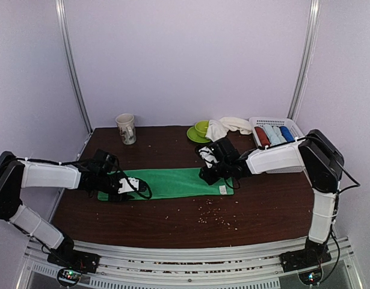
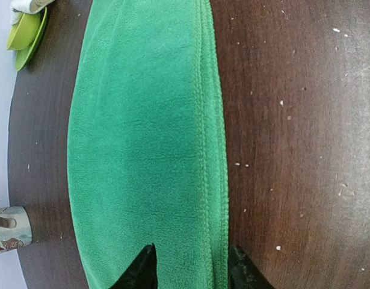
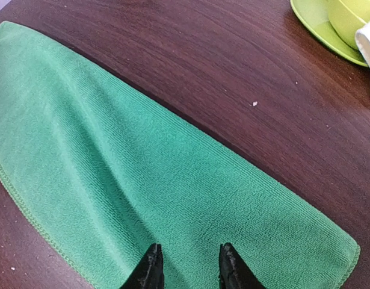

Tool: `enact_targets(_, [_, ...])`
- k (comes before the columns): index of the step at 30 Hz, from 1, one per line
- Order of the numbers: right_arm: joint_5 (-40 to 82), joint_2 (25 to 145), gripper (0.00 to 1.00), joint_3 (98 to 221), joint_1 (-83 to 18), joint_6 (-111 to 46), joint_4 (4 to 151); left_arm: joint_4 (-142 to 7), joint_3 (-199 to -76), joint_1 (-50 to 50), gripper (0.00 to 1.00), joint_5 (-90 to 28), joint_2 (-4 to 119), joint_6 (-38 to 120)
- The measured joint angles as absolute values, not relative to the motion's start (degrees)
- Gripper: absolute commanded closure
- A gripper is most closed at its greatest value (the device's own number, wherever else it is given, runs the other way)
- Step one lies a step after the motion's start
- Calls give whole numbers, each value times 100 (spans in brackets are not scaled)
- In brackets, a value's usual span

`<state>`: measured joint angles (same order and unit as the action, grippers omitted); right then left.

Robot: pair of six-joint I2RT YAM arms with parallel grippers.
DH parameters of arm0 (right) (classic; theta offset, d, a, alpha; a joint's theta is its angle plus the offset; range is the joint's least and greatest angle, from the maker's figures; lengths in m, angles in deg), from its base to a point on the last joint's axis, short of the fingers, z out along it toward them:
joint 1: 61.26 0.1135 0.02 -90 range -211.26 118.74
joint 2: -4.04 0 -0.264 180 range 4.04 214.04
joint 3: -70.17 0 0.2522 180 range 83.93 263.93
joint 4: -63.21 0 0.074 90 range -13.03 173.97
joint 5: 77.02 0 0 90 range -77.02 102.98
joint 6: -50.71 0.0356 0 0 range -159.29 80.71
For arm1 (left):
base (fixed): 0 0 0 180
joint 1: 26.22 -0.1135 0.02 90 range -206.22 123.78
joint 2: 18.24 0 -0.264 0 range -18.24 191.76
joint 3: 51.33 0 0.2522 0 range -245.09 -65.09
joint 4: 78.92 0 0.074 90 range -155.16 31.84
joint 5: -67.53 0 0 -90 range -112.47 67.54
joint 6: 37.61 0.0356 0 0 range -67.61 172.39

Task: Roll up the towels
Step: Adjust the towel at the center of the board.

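Two towels waited for rolling, and some of the work looked done. The green towel point(image 1: 172, 182) lay flat across the middle of the table point(image 1: 269, 205), folded into a long strip. The white towel point(image 1: 230, 125) sat crumpled at the back, draped against the cup point(image 1: 201, 127).

The step in hand looked like taking hold of the green strip. The left gripper point(image 2: 192, 274) stood over its left end with fingers apart, straddling the hemmed edge. The right gripper point(image 3: 189, 270) stood over the right end with fingers apart too, though less so. The cloth between them was flat and unpinched, as far as I could see.

To my eye, the next move called for one end to be nipped and turned over on itself. The other end would need pinning so the strip would not slide.

A mug point(image 1: 126, 128) stood at the back left, and a basket point(image 1: 275, 119) of finished rolls point(image 1: 272, 135) at the back right. Both were well apart from the strip. Crumbs point(image 1: 215, 214) lay near its front edge. Nothing really blocked the roll's path.
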<state>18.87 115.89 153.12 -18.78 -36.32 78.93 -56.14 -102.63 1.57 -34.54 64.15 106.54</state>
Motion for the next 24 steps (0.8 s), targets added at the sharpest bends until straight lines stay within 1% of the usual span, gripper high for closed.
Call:
enact_targets(4, [1821, 11576, 69, 15235, -1924, -3523, 7889, -5676, -10263, 186, 60, -3364, 6485, 10650])
enact_targets(8, [1804, 11534, 70, 15117, -1957, -3451, 7887, -5800, -10280, 192, 67, -3262, 6675, 10643])
enact_targets(16, [1797, 11491, 72, 14872, -2075, -3353, 7887, -5872, -10318, 192, 84, -3152, 6922, 10608])
enact_targets(20, [1795, 11482, 72, 14827, -2103, -3329, 7871, -5877, -10324, 192, 85, -3157, 6922, 10611])
enact_targets(24, [1793, 11480, 72, 14807, -2117, -3326, 7860, -5868, -10324, 192, 81, -3170, 6922, 10615])
